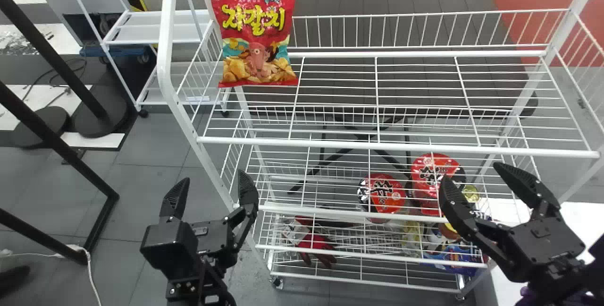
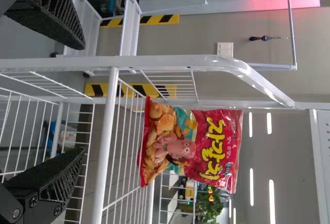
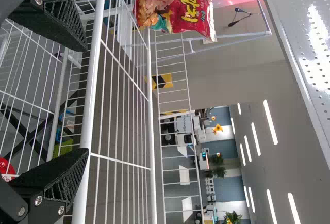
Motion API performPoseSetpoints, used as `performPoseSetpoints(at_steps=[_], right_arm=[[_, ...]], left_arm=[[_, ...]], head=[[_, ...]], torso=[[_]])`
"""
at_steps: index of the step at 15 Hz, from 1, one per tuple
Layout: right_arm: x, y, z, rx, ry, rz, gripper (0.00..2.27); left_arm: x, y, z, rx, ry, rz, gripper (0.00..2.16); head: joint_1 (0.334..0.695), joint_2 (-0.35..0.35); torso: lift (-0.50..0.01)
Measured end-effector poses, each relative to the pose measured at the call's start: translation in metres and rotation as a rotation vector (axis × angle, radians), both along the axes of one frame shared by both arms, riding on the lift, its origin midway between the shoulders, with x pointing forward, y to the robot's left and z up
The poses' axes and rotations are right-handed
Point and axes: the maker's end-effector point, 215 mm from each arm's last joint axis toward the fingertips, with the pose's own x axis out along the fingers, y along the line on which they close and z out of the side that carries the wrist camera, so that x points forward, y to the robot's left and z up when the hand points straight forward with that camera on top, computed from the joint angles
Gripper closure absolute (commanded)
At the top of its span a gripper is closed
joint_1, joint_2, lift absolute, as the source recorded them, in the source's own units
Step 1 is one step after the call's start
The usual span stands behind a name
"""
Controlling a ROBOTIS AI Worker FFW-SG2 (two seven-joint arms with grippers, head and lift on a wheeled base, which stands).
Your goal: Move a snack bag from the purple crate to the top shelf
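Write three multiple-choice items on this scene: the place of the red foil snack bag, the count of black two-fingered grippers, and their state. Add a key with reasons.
1. Where is the red foil snack bag?
A. Right end of the white wire top shelf
B. Left end of that shelf
C. Beneath the lowest shelf

2. How many black two-fingered grippers are there?
A. Two
B. Three
C. Four

3. What state are they in?
A. Both shut
B. One shut on the bag
C. Both open and empty

1: B, the head view shows the bag by the shelf's left end panel.
2: A, the head view shows one at left and one at right.
3: C, each wrist view shows two fingers apart with nothing gripped.
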Motion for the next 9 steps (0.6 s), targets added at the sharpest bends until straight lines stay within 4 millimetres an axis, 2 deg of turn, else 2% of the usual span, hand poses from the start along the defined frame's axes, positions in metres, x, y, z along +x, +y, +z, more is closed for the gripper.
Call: performPoseSetpoints(at_steps=[9], right_arm=[[-0.0009,0.0022,0.0034,-0.004,-0.013,0.004,0.13]], left_arm=[[-0.0003,-0.0010,0.0009,0.004,-0.001,-0.004,0.12]], head=[[0.695,0.132]], torso=[[-0.133]])
